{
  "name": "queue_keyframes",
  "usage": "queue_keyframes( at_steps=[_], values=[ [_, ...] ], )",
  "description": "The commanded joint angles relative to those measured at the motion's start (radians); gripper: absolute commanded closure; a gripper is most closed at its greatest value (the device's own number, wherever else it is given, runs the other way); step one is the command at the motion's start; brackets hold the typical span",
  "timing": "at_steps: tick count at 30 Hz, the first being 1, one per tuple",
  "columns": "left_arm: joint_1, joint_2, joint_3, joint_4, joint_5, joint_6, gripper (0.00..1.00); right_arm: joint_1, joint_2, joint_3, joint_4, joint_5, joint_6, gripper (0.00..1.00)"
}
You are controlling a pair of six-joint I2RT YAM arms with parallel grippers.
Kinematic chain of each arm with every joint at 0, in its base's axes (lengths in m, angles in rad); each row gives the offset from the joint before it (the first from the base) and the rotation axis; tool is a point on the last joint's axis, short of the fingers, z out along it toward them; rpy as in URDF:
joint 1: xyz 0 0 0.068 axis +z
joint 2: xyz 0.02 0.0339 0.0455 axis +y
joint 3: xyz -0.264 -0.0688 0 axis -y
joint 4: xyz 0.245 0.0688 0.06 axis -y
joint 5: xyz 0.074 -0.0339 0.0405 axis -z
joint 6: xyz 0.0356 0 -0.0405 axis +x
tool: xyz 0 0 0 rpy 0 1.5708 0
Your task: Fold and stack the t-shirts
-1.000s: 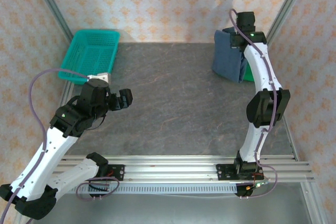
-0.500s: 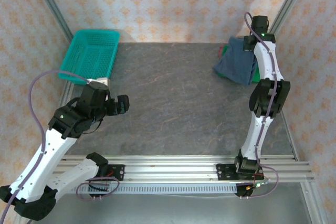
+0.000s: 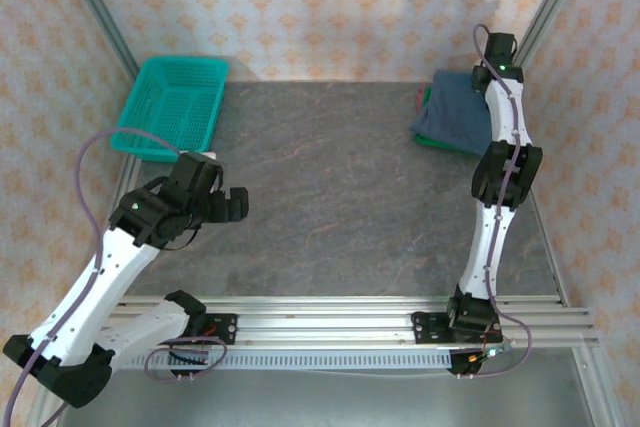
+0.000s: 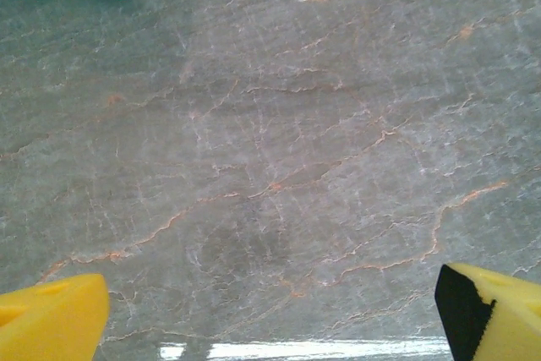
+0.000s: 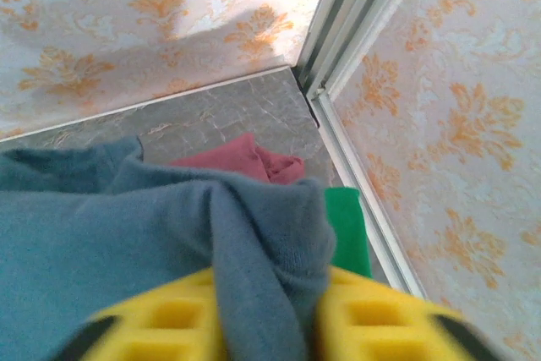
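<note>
Slate-blue t-shirt (image 3: 452, 112) has sunk onto green t-shirt (image 5: 347, 230), draped across right gripper (image 5: 266, 314) (grip unclear); left gripper (image 4: 272, 302) wide near basket (image 3: 182, 64).

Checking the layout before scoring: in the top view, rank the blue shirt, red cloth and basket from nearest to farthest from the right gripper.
1. Blue shirt, back right, bunched between the right gripper fingers.
2. Red cloth, at the shirt's left edge.
3. Basket, back left corner.
</note>
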Motion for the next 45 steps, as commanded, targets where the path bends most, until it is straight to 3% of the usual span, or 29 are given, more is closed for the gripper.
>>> queue_keyframes(
  at_steps=[1, 6, 9, 11, 16, 21, 25, 28, 33, 36, 39, 45],
  values=[
    [0.008, 0.015, 0.010, -0.033, 0.003, 0.021, 0.00, -0.005, 0.019, 0.047, 0.043, 0.035, 0.069, 0.36],
    [0.009, 0.023, 0.018, 0.020, 0.033, 0.011, 0.00, -0.006, -0.043, 0.028, 0.008, 0.083, 0.122, 0.16],
    [0.011, 0.021, 0.017, 0.054, 0.045, -0.003, 0.00, -0.006, -0.135, -0.085, 0.012, 0.082, 0.153, 0.08],
    [0.011, 0.009, 0.005, 0.080, 0.041, -0.014, 0.00, -0.006, -0.250, -0.251, 0.071, 0.066, 0.181, 0.01],
    [0.015, -0.053, -0.045, 0.160, -0.009, -0.027, 0.00, -0.006, -0.577, -0.720, 0.216, -0.028, 0.290, 0.01],
    [0.044, -0.155, -0.128, 0.232, -0.214, -0.046, 0.00, 0.016, -0.964, -1.172, 0.242, -0.133, 0.431, 0.01],
    [0.112, -0.266, -0.327, 0.452, -0.381, 0.023, 0.00, 0.131, -1.355, -1.544, 0.252, -0.148, 0.486, 0.01],
    [0.195, -0.292, -0.501, 0.710, -0.411, 0.115, 0.00, 0.166, -1.638, -1.810, 0.310, -0.125, 0.523, 0.01],
    [0.293, -0.194, -0.689, 1.079, -0.388, 0.247, 0.00, 0.170, -1.980, -2.032, 0.388, 0.021, 0.410, 0.01],
    [0.336, -0.100, -0.732, 1.203, -0.329, 0.285, 0.00, 0.170, -1.982, -2.094, 0.507, 0.022, 0.365, 0.01],
    [0.355, -0.034, -0.785, 1.385, -0.297, 0.318, 0.00, 0.170, -1.851, -2.107, 0.625, 0.037, 0.368, 0.01],
    [0.364, 0.224, -0.805, 1.652, -0.215, 0.329, 0.00, 0.196, -1.551, -2.166, 1.127, 0.094, 0.291, 0.01]
  ],
)
